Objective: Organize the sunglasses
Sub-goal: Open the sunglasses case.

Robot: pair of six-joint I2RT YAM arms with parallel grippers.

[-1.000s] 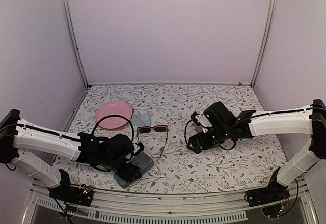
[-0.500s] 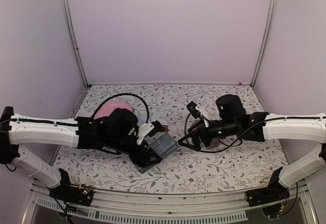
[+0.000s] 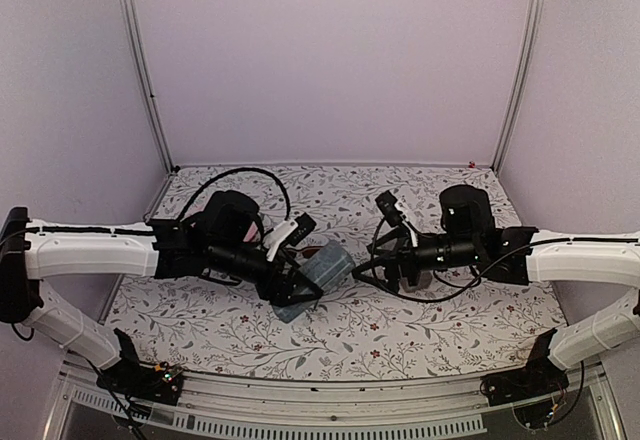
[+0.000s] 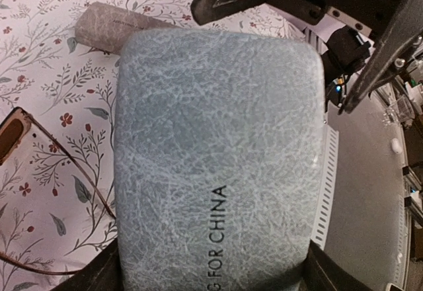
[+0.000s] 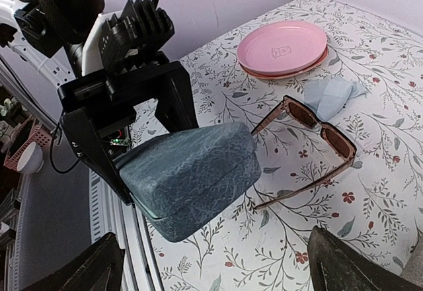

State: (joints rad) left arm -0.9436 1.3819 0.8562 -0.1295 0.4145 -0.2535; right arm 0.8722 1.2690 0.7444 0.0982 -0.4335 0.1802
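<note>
Right wrist: sunglasses point(image 5: 337, 142) on table point(image 5: 383, 59) beside L hand point(image 5: 157, 160) gripping case point(image 5: 198, 172).

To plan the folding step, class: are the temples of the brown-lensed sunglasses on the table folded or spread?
Spread. The right wrist view shows the sunglasses with both temples swung out from the frame, neither folded behind the lenses.
</note>
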